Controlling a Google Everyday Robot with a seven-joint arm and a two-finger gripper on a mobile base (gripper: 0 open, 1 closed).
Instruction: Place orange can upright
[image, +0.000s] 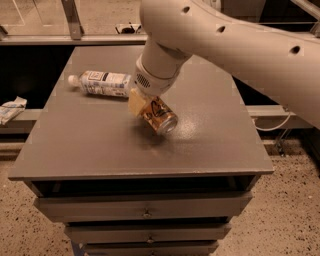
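Far to the left of the pincer (148, 107) and lower than the desk (215, 140), a crumpled wrapper (11, 108) is seen on a ledge, well apart from the work. Nearer, just to the left of the pincer and a little behind it, a clear plastic bottle (102, 83) is laid on its side on the desk with its cap pointed away from the pincer; it is not touched and can be left alone. The pincer itself is held low over the middle of the desk, and one pale finger (135, 102) is pressed against the side of the orange can (161, 116), so the pincer is judged to be clamped on the can across its body. The can is carried tilted, its silver end turned down and to the right of the pincer. A shadow (144, 136) is cast beneath it, which suggests it is raised off the surface, though light contact at the lower rim cannot be ruled out. A grasp across the body appears chosen so that the can may be swung about the wrist until that end faces the desk. The task is judged part done: the can is gripped but not yet upright. Above and to the right of the pincer, the arm (235, 45) is stretched out of view.
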